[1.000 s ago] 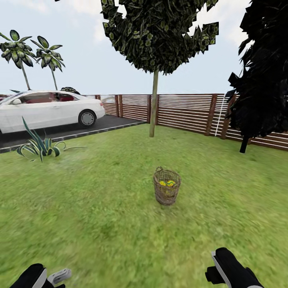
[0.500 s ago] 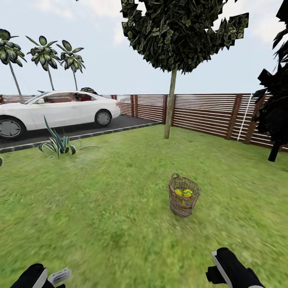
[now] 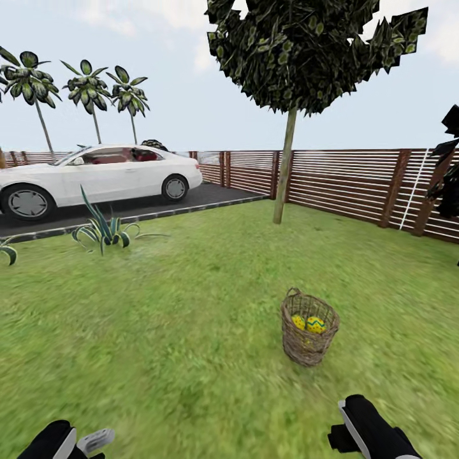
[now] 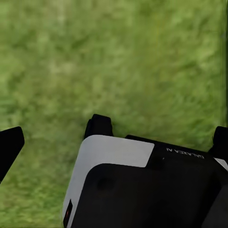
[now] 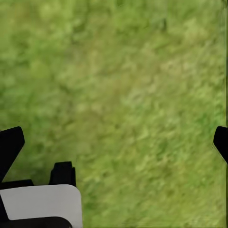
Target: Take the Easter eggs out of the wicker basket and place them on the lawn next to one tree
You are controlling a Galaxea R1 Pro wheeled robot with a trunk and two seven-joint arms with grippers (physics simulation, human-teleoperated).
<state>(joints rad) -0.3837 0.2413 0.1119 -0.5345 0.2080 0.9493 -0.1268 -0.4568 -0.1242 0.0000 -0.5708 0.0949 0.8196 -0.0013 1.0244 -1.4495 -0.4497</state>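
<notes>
we see the wicker basket point(image 3: 310, 335) upright on the lawn point(image 3: 178, 319), yellow eggs point(image 3: 310, 324) inside, with the tree point(image 3: 284, 167) beyond near the fence point(image 3: 357, 182). both our jaws hang released over bare grass, grasping nothing.

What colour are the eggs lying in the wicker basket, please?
Bright yellow with blue zigzag bands; the eggs show best in the head view.

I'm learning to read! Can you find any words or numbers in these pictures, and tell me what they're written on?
"GALAXEA" and perhaps more: small pale lettering on the black robot body in the left wrist view, blurred, so the end is not sure.
White car: no plate or badge can be read; too small.
Wicker basket, Easter eggs, fence: no writing on them.
</notes>
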